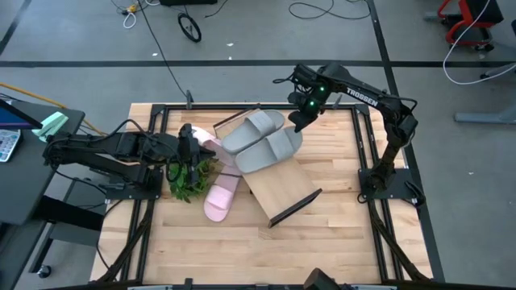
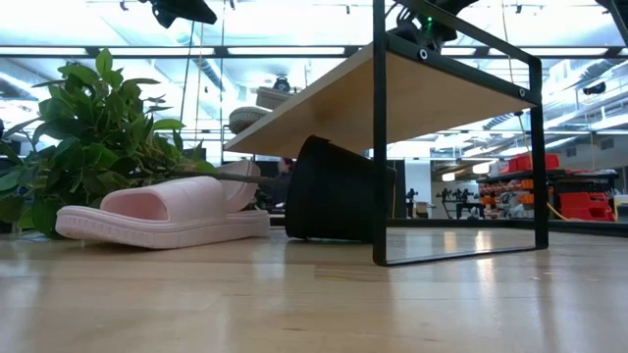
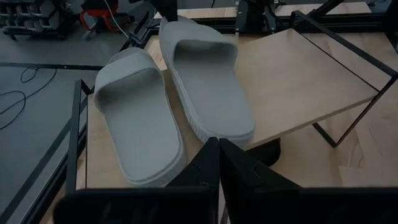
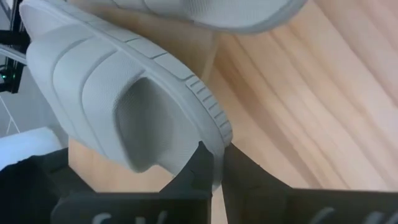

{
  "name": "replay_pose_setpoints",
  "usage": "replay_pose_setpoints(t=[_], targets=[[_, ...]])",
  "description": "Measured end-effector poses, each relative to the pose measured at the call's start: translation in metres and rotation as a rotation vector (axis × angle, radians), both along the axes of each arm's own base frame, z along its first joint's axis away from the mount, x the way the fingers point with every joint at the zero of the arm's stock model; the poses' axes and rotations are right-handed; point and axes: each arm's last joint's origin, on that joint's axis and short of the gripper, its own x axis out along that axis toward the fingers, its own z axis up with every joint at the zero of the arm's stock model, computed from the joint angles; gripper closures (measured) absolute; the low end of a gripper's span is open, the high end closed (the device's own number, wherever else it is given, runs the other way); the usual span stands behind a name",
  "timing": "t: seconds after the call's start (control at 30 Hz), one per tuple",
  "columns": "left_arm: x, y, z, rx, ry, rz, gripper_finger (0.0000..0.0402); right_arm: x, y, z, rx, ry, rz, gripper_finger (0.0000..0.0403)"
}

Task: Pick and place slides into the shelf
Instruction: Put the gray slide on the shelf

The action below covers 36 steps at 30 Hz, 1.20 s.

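Observation:
Two grey slides lie side by side, soles down, on the far-left end of the light-wood shelf (image 1: 278,185), which stands slantwise on its dark frame (image 2: 378,147). My right gripper (image 1: 294,122) is shut at the toe end of the nearer grey slide (image 1: 256,126). The farther grey slide (image 1: 272,149) lies beside it. One pink slide (image 1: 219,200) rests sole-down on the table. The other pink slide (image 1: 214,148) is partly hidden beside the shelf. My left gripper (image 3: 218,155) is shut on nothing and hovers above the plant, facing the grey slides. My right gripper has the nearer grey slide by the rim of its sole (image 4: 214,138), beside the strap's opening. The rim runs in between the two fingertips, which are all but shut on it. The fingers slant down from the table's right. The slide lies on the shelf board.
A green leafy plant (image 1: 192,176) lies left of the shelf, and its black pot (image 2: 334,191) is tipped on its side under the board. Black rails (image 1: 367,145) run along the table's sides. Bare wood shows along the near edge and right of the shelf.

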Motion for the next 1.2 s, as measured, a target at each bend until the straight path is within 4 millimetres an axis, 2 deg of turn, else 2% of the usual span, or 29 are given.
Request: replay_pose_setpoints(t=[0.37,0.73,0.97,1.2], targets=[[0.0,0.0,0.0,-0.007,-0.003,0.005,0.0382,0.004,-0.003,0.001,-0.03,-0.039,-0.006,0.0384],[0.0,0.0,0.0,-0.008,-0.003,0.005,0.0391,0.004,-0.003,0.001,-0.035,-0.035,-0.006,0.038],[0.0,0.0,0.0,-0.008,-0.002,0.005,0.0378,0.01,-0.006,-0.011,-0.015,-0.001,-0.007,0.0379],[0.0,0.0,0.0,-0.023,-0.007,0.014,0.039,0.013,-0.005,-0.015,-0.021,0.018,0.007,0.0379]])
